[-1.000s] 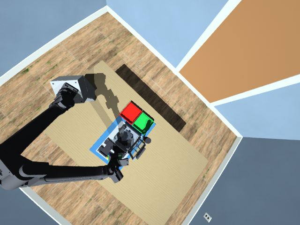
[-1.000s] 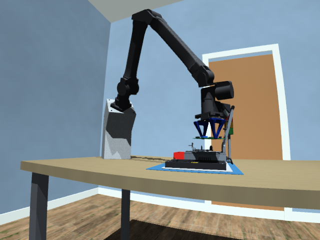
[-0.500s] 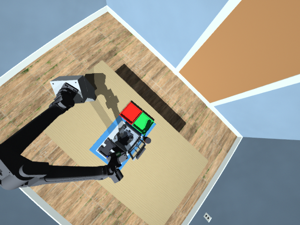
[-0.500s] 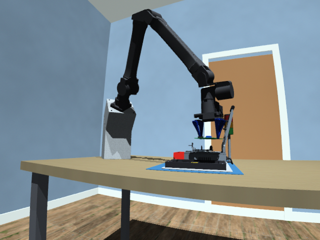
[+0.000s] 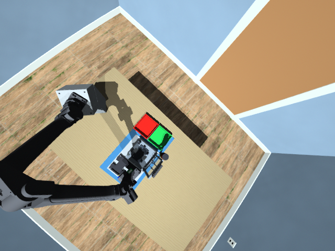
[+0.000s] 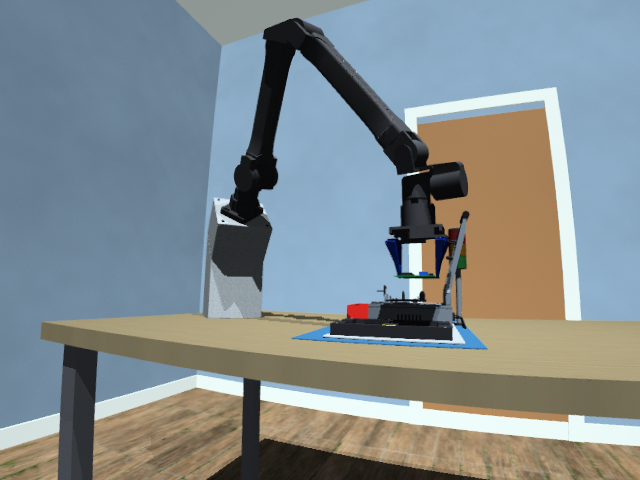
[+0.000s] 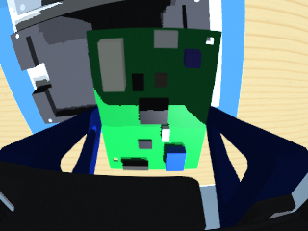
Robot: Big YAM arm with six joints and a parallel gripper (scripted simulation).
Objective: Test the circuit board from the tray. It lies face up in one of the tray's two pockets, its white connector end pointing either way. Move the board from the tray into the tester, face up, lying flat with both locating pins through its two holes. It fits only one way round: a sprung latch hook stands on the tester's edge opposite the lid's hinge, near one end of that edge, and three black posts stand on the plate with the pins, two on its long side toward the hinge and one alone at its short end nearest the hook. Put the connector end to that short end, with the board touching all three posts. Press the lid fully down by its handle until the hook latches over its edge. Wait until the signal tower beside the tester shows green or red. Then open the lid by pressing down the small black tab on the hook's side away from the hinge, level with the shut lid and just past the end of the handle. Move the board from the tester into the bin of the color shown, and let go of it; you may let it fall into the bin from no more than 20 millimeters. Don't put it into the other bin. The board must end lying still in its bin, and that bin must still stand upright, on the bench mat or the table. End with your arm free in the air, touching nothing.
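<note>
The tool (image 6: 416, 272) hangs straight down above the tray, its two blue fingers (image 6: 393, 255) pinching the green circuit board (image 7: 154, 92) by its edges. The board lies level in the air, face up, well clear of the tray below, as the exterior view shows. In the wrist view the board covers much of the tray; the rest of the tray (image 7: 54, 58) shows to the left of the board.

The lid (image 6: 454, 258) stands open, nearly upright, just right of the tool, with the signal tower (image 6: 458, 249) close behind it. The black tray (image 6: 392, 328) lies on the near side of the tester, on a blue mat (image 6: 473, 343) on the counter (image 6: 310, 356).

From the top view, the red bin (image 5: 146, 124) and the green bin (image 5: 159, 136) stand side by side, touching, at the far end of the mat. The arm's grey pedestal (image 6: 235, 273) stands at the counter's far left, well apart from the rest.
</note>
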